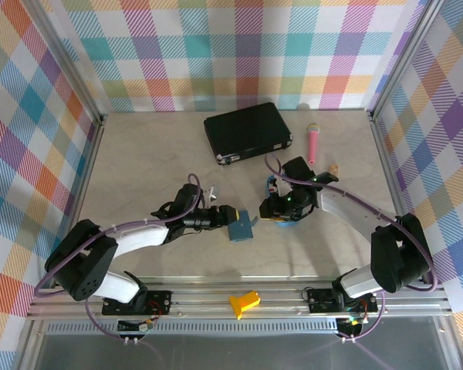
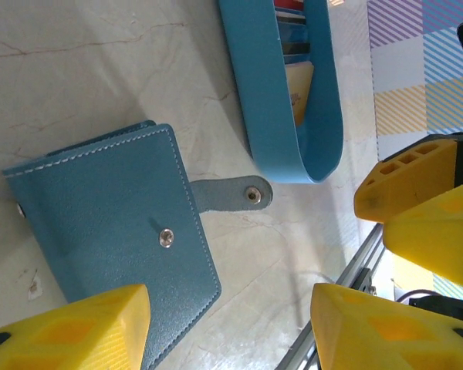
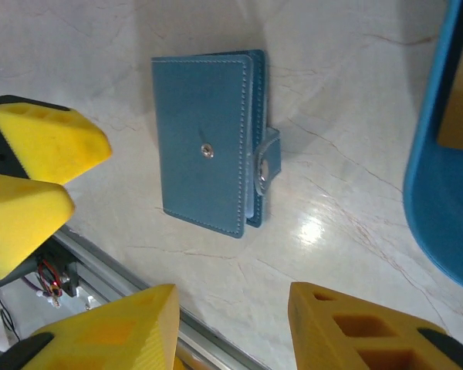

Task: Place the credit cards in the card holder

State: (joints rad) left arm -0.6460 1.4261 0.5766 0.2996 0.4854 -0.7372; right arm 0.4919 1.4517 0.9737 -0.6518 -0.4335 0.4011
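The card holder (image 2: 116, 223) lies just beneath the left hand (image 2: 231, 331), spread and empty; right hand (image 3: 231, 331) spread too. It looks light, soft, unclasped: I'd pinch the edge beside the tab (image 2: 231, 194).

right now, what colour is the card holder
The card holder is teal blue; clearest in right wrist view.

One card holder (image 1: 241, 229), one blue tray (image 2: 266, 116), one black case (image 1: 247, 132), one pink stick (image 1: 313, 144); several cards (image 2: 299, 85) in tray, exact number unclear.

Top camera looks steeply down on the table (image 1: 147, 162); both wrist cameras hover close — sharing the card holder (image 2: 112, 223).
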